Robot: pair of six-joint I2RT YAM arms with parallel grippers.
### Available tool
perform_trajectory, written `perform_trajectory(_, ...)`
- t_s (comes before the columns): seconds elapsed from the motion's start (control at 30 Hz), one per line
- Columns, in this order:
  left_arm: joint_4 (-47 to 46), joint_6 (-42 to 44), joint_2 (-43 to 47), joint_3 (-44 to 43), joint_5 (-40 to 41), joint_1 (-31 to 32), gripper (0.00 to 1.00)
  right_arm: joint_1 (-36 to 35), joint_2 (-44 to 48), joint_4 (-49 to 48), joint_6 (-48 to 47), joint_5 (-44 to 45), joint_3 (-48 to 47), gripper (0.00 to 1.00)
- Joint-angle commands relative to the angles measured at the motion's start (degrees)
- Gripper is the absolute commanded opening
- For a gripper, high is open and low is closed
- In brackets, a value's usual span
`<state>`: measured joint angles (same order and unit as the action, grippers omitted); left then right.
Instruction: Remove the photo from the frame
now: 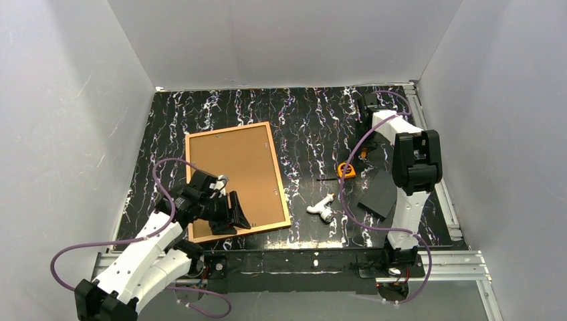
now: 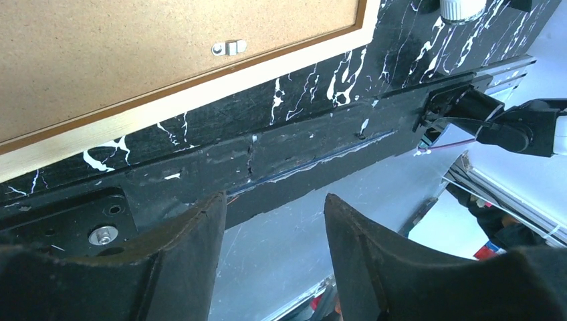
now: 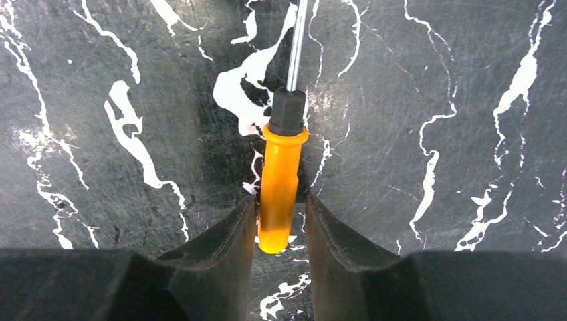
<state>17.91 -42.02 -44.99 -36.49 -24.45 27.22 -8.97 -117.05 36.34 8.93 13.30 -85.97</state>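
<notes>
Left hand [image 2: 274, 204] gapes near the cork-backed frame [image 2: 134, 67]; right hand [image 3: 281, 204] narrowly straddles an orange screwdriver [image 3: 279, 170].

Black, white-veined bench [image 1: 314, 120] stood w/ white walls [image 1: 281, 40] on 3 sides. Orange-handled screwdriver [image 3: 279, 180] lay right of centre, shaft pointing to the back. Small white plastic item [image 1: 321, 208] sat nearer front edge. Dark grey flat panel [image 1: 378, 194] lay twd front-right corner.
</notes>
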Motion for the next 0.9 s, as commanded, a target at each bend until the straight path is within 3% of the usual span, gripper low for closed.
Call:
perform_trajectory(0.0, 6.0, -1.1, 1.1, -1.2, -1.8, 0.1, 0.55, 0.4, 0.0, 0.8, -0.5, -3.9, 0.0, 0.41)
perform_trajectory(0.23, 8.1, -1.2, 1.5, -2.6, -1.2, 0.1, 0.57, 0.4, 5.5, 3.8, 1.6, -0.8, -0.4, 0.57)
perform_trajectory(0.43, 5.8, -2.8, -1.6, -2.9, -2.6, 0.2, 0.58, -2.0, 19.9, 3.3, 7.5, -2.5, 8.0, 0.64)
perform_trajectory(0.67, -3.6, -7.9, -8.4, -0.9, -4.3, 1.1, 0.59, -18.4, 36.2, -5.4, 17.1, -15.6, 25.4, 0.68)
perform_trajectory(0.87, -7.1, -12.0, -12.6, -2.0, 0.8, 6.7, 0.58, -33.9, 37.7, -20.7, 27.6, -23.7, 34.7, 0.7)
